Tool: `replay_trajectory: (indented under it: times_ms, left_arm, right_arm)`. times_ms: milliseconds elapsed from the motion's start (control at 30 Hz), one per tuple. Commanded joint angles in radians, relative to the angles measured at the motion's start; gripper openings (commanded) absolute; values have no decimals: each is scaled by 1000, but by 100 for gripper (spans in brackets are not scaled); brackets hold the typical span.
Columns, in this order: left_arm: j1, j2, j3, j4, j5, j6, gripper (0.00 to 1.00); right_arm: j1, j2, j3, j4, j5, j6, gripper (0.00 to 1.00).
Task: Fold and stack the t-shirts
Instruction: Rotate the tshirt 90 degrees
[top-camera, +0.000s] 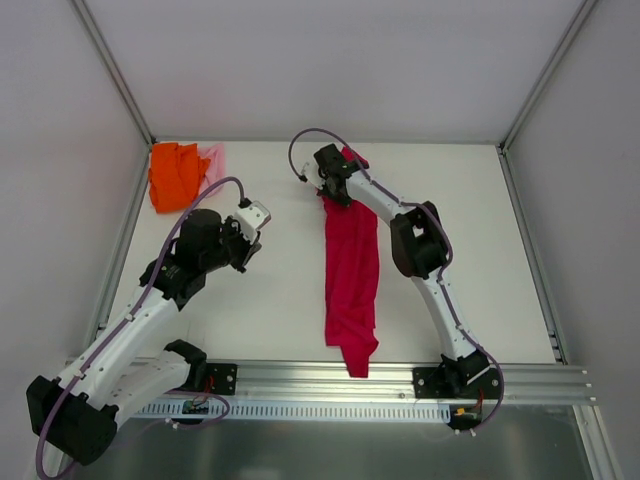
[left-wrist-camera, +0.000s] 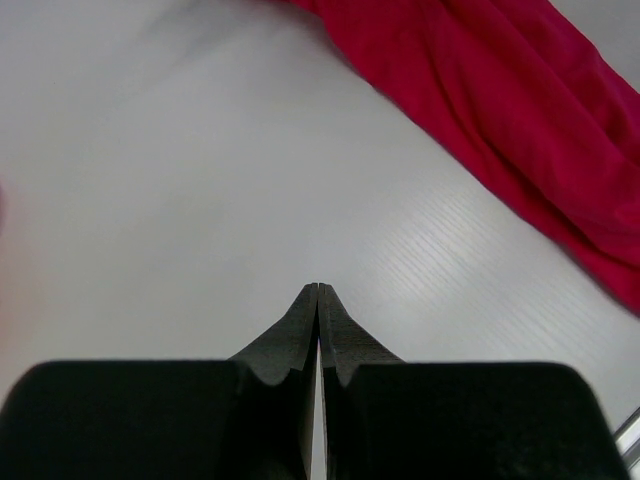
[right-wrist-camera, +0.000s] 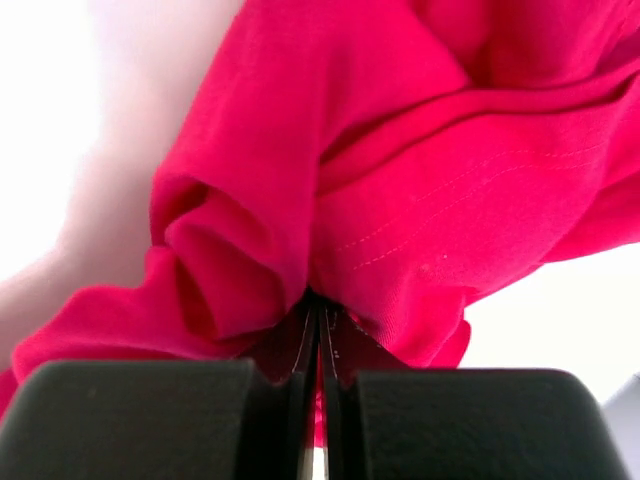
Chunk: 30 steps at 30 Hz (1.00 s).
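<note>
The crimson-red t-shirt (top-camera: 351, 280) lies bunched in a long strip down the middle of the table, its lower end over the front rail. My right gripper (top-camera: 335, 188) is shut on its far end; in the right wrist view the red cloth (right-wrist-camera: 400, 190) is pinched between the fingertips. My left gripper (top-camera: 256, 216) is shut and empty, over bare table left of the red shirt, which shows in the left wrist view (left-wrist-camera: 520, 110). The orange t-shirt (top-camera: 174, 176) lies crumpled at the far left corner, with the pale pink t-shirt (top-camera: 213, 160) peeking out beside it.
White walls and metal frame posts (top-camera: 115, 75) close in the table at the back and sides. A metal rail (top-camera: 400, 378) runs along the near edge, where the arm bases are bolted.
</note>
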Motion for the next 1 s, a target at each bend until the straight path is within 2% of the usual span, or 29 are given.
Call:
replay_trajectory:
  times_ms: [0,100,233,400,433,500,567,633,700,833,967]
  left_arm:
    - [17,-21,-3,-9,37,15,0]
    - [21,-19,-3,-12,44,13,0]
    - [24,-18,-3,-13,50,13,0]
    - [27,-13,-7,-9,64,15,0]
    - [26,-12,-7,-9,67,15,0]
    - [26,-10,-7,-6,67,16,0]
    - [26,-12,-10,-3,67,16,0]
    - [26,-7,-12,2,60,16,0]
    - [26,1,-12,10,57,18,0]
    - [27,30,-12,13,50,19,0]
    - [26,44,-12,16,53,24,0]
  right_arm:
    - [-11,-12,-43,131,174,-55,1]
    - [-14,-6,-80,236,269,-95,1]
    - [-33,-23,-85,256,262,-55,1]
    - [-66,-124,-111,286,220,7,1]
    - [-70,-141,-112,280,208,8,4]
    - [-67,-177,-117,273,187,-16,17]
    - [-62,-219,-138,260,143,-44,52]
    - [-50,-242,-149,227,72,-56,75]
    - [-27,-285,-161,211,36,-62,79]
    - [-4,-368,-143,167,-16,-67,79]
    - [-5,-414,-50,-11,-25,-67,86]
